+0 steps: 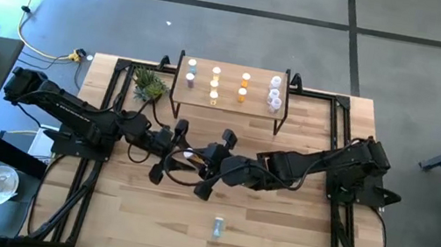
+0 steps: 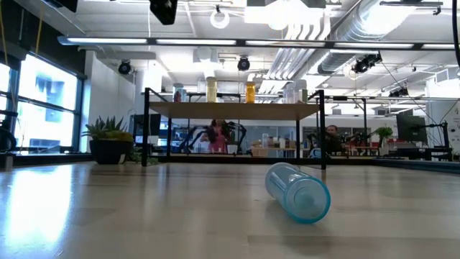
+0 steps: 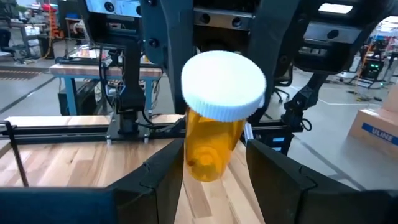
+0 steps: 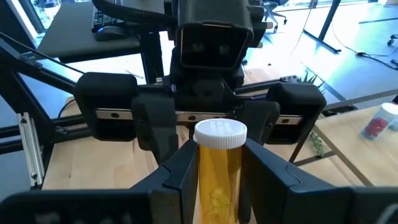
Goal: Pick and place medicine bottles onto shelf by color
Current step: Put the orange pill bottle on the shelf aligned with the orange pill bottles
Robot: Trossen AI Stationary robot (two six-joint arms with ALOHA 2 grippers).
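Note:
A yellow medicine bottle with a white cap is up in the air over the middle of the table, between my two grippers. My left gripper comes at it from the table's left and my right gripper from the right; only the right is shut on it. In the high view they meet at the bottle. A pale blue bottle lies on its side near the front edge. The shelf at the back carries blue, yellow, orange and clear bottles in rows. My left gripper has the lower body of the yellow bottle between its two open fingers, coming level from the table's left. The bottle is clear of the table, cap up and tipped toward this gripper. My right gripper pinches the body below the cap between its two fingers, slanting down from the table's right. The bottle stands roughly upright across the fingers, its cap above them.
A small green plant stands left of the shelf. In the low view the lying blue bottle is in front of the shelf. A clear bottle with red contents shows at the edge of the right wrist view.

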